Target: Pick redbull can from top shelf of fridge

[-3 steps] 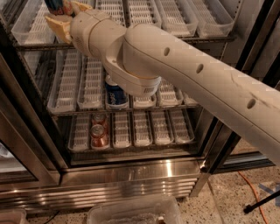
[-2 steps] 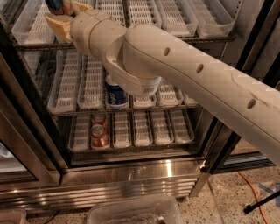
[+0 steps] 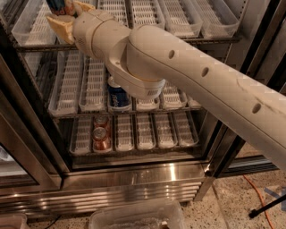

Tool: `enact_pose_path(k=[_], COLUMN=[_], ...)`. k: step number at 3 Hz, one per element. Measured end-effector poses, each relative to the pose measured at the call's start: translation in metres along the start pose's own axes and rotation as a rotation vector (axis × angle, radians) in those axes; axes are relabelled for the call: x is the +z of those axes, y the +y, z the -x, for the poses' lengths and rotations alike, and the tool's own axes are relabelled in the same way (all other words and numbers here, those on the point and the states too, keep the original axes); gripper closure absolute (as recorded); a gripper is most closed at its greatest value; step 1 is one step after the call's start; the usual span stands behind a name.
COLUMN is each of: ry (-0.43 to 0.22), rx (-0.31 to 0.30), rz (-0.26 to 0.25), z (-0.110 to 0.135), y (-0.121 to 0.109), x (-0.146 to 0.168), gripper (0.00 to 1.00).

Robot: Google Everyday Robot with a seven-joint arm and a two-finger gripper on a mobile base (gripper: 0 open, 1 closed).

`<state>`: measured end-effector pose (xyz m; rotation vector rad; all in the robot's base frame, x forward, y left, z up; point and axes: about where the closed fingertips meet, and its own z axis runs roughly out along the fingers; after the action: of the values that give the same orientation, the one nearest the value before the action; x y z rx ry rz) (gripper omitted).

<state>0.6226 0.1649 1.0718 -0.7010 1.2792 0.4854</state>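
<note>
— Location of the redbull can (image 3: 59, 5)?

— Far left end of the top shelf (image 3: 210, 39) of the fridge (image 3: 134, 179), at the picture's upper edge. The gripper (image 3: 67, 13) is there too, at that same left end, its tan fingers (image 3: 60, 27) pressed against either side of the can, so it looks pinched on the body.

— How will it handle?

— My guess is stiff but thin-walled: rigid enough for a firm squeeze, though too much force could dent it. Chilled metal may be slick, and being tall and slim it should tip easily in its lane. If full, it has some heft. The plain cylinder wall, around mid-height, seems the best place to hold.

— What can't you make out?

— Most of the can. Its upper part is cut off above the top shelf's left end, so the rim is out of sight. The arm (image 3: 187, 76) covers much of the rack just below the top shelf, where a blue-and-white can (image 3: 119, 96) peeks out. Two racks below, red cans (image 3: 101, 138) show clearly.
</note>
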Motion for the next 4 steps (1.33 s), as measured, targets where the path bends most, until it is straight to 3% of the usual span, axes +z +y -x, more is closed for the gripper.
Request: enact_pose_path(k=[3, 4], ry=[-0.119, -0.123], rx=[-0.054, -0.041], rz=[-0.031, 0.004], z=[0.031, 0.038], y=[-0.012, -0.004], x=[-0.008, -0.012], gripper=[1.00, 1.00])
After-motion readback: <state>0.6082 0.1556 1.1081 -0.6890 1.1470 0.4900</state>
